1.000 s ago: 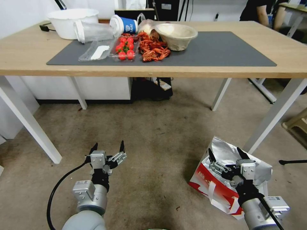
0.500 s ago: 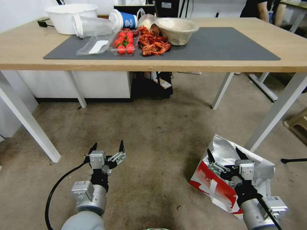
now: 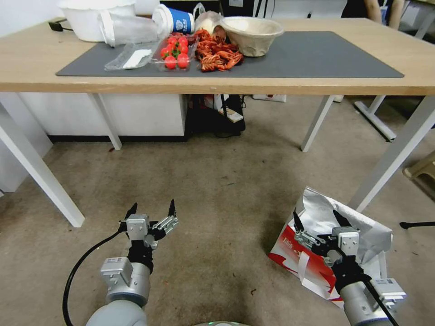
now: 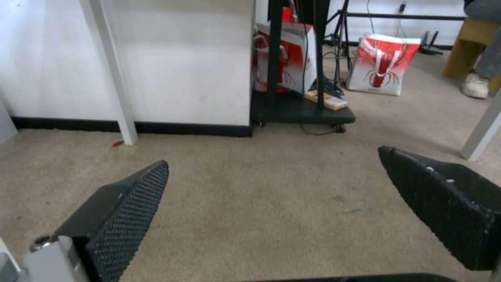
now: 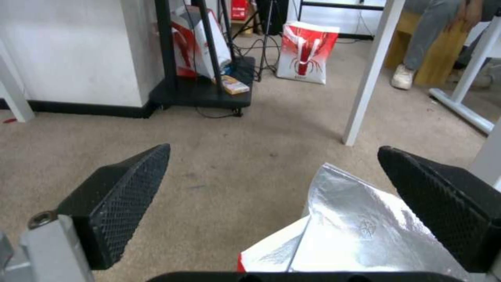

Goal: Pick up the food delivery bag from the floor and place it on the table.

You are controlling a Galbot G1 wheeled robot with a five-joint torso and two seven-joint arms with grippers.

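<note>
The food delivery bag [image 3: 312, 265], white with red trim and crumpled silver foil lining, stands open on the grey-brown floor [image 3: 217, 190] at the lower right, beside a white table leg. My right gripper [image 3: 317, 217] hovers open directly over the bag's foil top; the foil [image 5: 360, 231] shows low between its fingers in the right wrist view. My left gripper [image 3: 152, 208] hangs open over bare carpet at the lower left, holding nothing. The table [image 3: 27, 68], light wood with a dark grey mat [image 3: 317, 56], spans the top of the head view.
Behind the mat's left end stands a white tub [image 3: 86, 18]; on the mat lie a blue cup [image 3: 174, 20], tomatoes [image 3: 174, 52], crayfish [image 3: 217, 54] and a paper bowl [image 3: 251, 34]. A white table leg stands beside the bag. A black stand [image 5: 203, 94] and other red-white bags [image 5: 305, 53] sit under the table.
The whole head view has shifted: the table sits higher and nearer the top, so the camera moved. Both grippers stay open in the same places relative to the bag.
</note>
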